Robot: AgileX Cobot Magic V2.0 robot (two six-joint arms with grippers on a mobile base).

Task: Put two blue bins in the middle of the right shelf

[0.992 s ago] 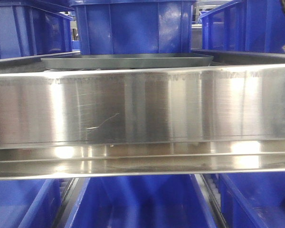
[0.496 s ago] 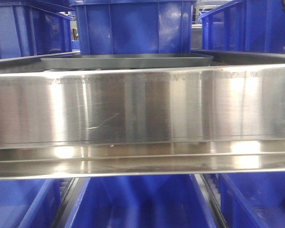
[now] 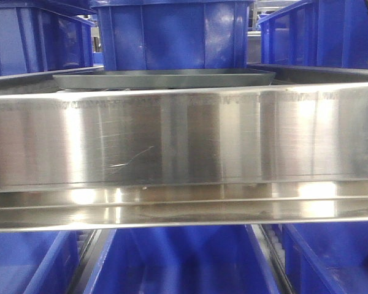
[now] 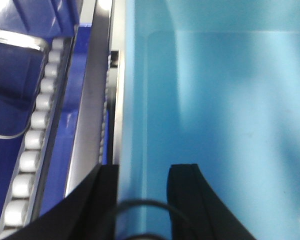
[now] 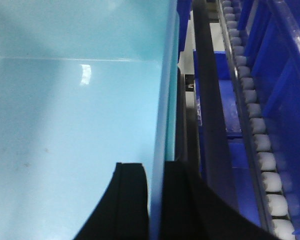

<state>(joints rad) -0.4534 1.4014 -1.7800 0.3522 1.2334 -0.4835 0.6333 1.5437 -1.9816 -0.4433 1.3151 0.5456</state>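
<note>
A blue bin shows pale in both wrist views, its inside [image 4: 230, 100] [image 5: 65, 100] filling most of each. My left gripper [image 4: 142, 172] straddles the bin's left wall, open, with a strip of inner wall showing beside the inner finger [image 4: 190, 190]. On the bin's right wall my right gripper [image 5: 156, 167] is shut, the thin rim pinched between both fingers. The right shelf middle shows its broad shiny front rail [image 3: 184, 135] across the front view. Another blue bin [image 3: 172, 33] stands on that tier, behind a flat dark tray [image 3: 165, 78].
More blue bins stand at the tier's left [image 3: 30, 37] and right [image 3: 319, 30], and others sit below the rail [image 3: 178, 257]. Roller tracks [image 4: 32, 135] [image 5: 257, 140] and metal rails [image 4: 90, 100] run close beside the gripped bin on both sides.
</note>
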